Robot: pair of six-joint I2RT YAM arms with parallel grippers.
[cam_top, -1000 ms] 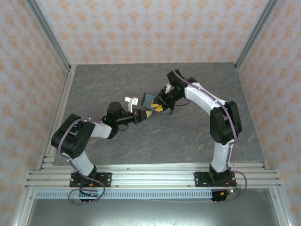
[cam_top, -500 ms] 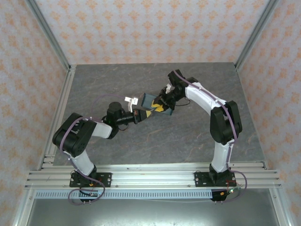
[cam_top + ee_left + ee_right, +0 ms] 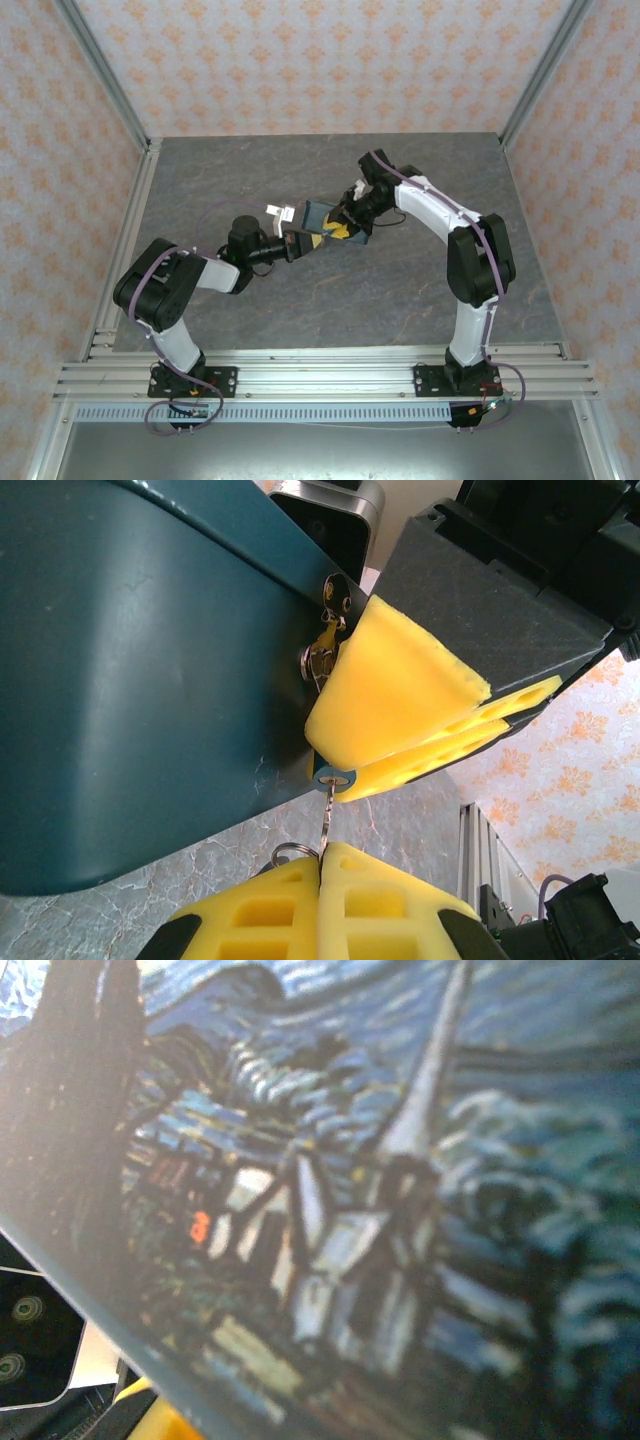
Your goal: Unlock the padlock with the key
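Note:
The tiny teal padlock [image 3: 335,778] hangs at the hasp [image 3: 320,658] of the dark-blue tin [image 3: 140,680], and mostly its keyhole end shows. My right gripper [image 3: 345,228] is shut on the padlock, its yellow fingers [image 3: 400,705] clamped around it. My left gripper [image 3: 320,865] is shut on the key [image 3: 327,815], whose blade points up into the keyhole, with the key ring [image 3: 285,852] beside my fingertips. In the top view my left gripper [image 3: 296,241] meets the right one at the tin [image 3: 316,211], above the table's middle. The tin's painted lid [image 3: 400,1160] sits blurred close in front of the right wrist camera.
The grey marble table [image 3: 330,290] is walled by patterned panels, with metal posts at the back left [image 3: 100,70] and back right [image 3: 545,70]. An aluminium rail [image 3: 320,375] runs along the near edge by both arm bases.
The left arm has shifted very slightly; both grips and the tin look the same.

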